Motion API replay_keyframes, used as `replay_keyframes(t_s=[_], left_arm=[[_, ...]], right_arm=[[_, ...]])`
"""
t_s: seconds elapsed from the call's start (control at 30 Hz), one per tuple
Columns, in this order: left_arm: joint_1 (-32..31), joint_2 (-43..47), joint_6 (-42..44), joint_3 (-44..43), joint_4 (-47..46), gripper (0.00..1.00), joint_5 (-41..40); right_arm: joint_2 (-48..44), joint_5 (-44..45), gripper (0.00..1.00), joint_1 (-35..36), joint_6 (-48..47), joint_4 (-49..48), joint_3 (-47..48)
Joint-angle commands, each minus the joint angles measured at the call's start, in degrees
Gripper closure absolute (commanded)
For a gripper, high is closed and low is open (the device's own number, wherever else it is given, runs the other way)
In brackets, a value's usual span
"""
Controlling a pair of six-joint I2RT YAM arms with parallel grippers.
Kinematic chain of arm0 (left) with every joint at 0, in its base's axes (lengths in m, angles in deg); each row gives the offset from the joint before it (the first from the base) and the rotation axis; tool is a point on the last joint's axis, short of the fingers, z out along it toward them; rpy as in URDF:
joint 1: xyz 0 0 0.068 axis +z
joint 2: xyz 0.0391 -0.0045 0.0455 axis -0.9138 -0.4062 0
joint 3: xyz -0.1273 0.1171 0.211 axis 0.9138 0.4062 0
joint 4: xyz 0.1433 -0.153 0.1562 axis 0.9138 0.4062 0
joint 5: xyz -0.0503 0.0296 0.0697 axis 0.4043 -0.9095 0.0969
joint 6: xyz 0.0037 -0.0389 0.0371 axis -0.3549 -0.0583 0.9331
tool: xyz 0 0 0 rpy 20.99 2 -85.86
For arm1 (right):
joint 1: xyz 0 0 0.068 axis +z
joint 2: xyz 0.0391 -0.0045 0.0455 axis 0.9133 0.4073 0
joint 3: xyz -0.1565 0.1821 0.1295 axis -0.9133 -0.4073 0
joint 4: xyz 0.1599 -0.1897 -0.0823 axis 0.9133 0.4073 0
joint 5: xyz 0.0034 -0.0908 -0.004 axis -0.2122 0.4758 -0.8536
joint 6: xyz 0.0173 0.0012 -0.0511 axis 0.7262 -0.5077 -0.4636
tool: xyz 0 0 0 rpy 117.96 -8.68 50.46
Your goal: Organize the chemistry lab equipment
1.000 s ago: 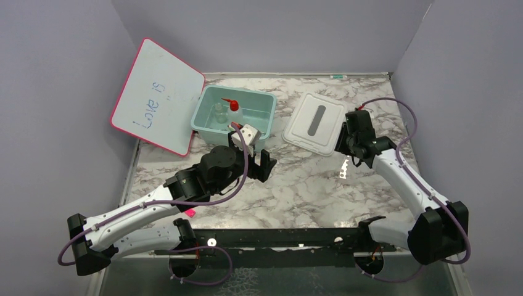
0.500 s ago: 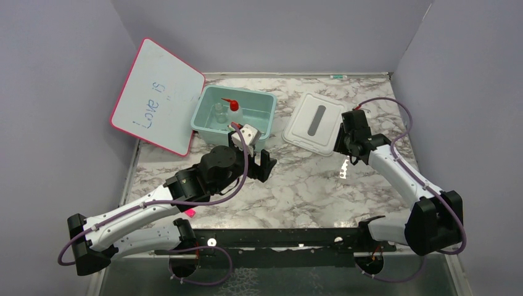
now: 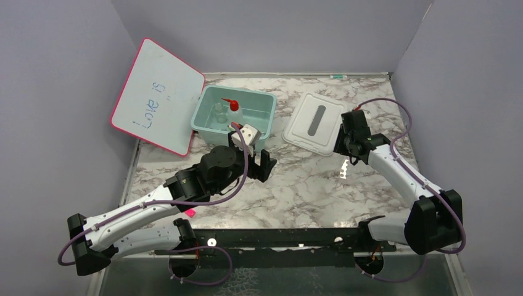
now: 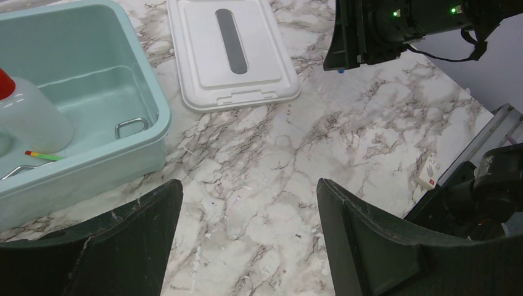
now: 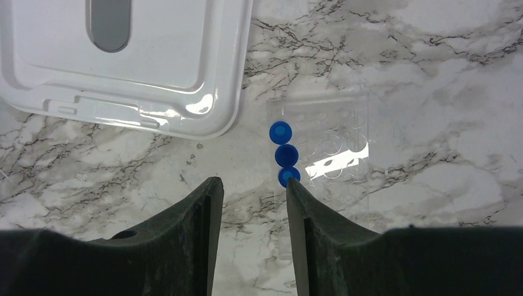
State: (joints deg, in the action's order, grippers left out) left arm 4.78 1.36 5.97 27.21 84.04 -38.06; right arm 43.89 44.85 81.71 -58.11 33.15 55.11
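A teal bin [image 3: 210, 120] holds the clear squeeze bottle with red nozzle [image 3: 233, 110], small vials, a metal tong handle [image 4: 131, 127] and a thin red-tipped tool [image 4: 43, 155]. My left gripper [image 3: 254, 161] is open and empty, hovering over bare marble in front of the bin [image 4: 154, 123]. My right gripper [image 5: 250, 188] is open and empty, above the marble just left of a clear rack [image 5: 333, 154] holding three blue-capped vials [image 5: 281, 131]. The rack also shows in the top view [image 3: 346, 168].
The bin's white lid [image 3: 313, 123] lies flat right of the bin, also in the right wrist view [image 5: 123, 61]. A pink-edged whiteboard [image 3: 157, 95] leans on the left wall. A pink marker [image 3: 189, 211] lies near the left arm's base.
My right gripper has shifted slightly left and toward the lid over the last second. The left arm has not moved.
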Motion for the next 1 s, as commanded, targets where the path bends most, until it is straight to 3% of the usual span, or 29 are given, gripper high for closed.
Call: replay_keyframes(t_s=[0.0, 0.97], left_arm=[[-0.01, 0.27, -0.35, 0.14, -0.23, 0.17, -1.40], [-0.01, 0.81, -0.54, 0.14, -0.23, 0.17, -0.94]], right_arm=[[0.31, -0.10, 0.53, -0.19, 1.61, 1.72, -0.19], [-4.68, -2.41, 0.59, -0.19, 3.41, 4.88, 0.07]])
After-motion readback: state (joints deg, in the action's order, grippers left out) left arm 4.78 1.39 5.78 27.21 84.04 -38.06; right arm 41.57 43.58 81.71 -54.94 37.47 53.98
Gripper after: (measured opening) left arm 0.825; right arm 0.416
